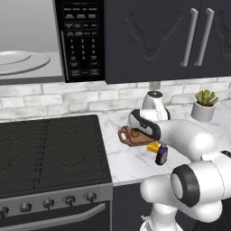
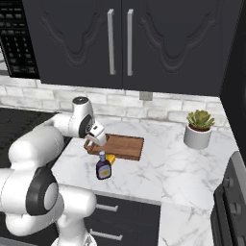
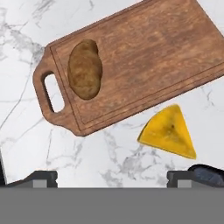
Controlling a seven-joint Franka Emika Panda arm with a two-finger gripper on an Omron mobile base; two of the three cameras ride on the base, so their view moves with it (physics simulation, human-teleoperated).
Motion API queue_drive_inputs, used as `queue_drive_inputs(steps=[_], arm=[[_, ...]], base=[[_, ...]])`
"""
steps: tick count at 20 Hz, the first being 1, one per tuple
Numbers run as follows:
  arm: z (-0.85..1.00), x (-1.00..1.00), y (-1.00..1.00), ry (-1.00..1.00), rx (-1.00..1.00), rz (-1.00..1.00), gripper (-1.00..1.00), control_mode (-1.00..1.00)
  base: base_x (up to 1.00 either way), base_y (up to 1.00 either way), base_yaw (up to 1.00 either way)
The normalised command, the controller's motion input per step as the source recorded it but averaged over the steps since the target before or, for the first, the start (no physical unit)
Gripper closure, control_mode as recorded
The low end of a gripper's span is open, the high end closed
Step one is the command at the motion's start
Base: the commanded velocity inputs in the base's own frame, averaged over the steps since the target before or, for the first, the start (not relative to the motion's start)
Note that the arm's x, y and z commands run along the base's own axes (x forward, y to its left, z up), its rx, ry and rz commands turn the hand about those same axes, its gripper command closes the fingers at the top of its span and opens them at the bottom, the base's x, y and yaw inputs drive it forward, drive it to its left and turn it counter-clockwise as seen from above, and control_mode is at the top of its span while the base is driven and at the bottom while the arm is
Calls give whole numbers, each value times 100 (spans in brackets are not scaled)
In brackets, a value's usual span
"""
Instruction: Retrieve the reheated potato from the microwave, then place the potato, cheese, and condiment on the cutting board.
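Since the gripper (image 3: 112,177) is held wide near the handle end of the board, the bottle (image 2: 103,167) could be toppled.

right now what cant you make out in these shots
- Potato: clear in the hand view; on the right base view the arm covers that end of the cutting board.
- Condiment: the hand view's lower right edge cuts it off; its label is too small in the right base view.
- Cheese: partly behind the condiment in the left base view.
- Microwave: interior cut by the left edge of the left base view.
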Motion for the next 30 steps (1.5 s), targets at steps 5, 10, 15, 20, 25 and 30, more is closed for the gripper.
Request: queue_drive_inputs(steps=[5,10,15,20,25,30], arm=[[40,-53,0,0,-1,0,-100,-100],[38,-53,-10,1,-5,0,-100,-100],[31,-53,-22,0,-4,0,-100,-100],[17,-51,-34,0,0,0,-100,-100],[2,-35,-33,-4,0,0,-100,-100],[0,-4,-14,0,0,0,-100,-100]], base=[[0,0,0],[0,0,0],[0,0,0],[0,0,0],[0,0,0],[0,0,0]])
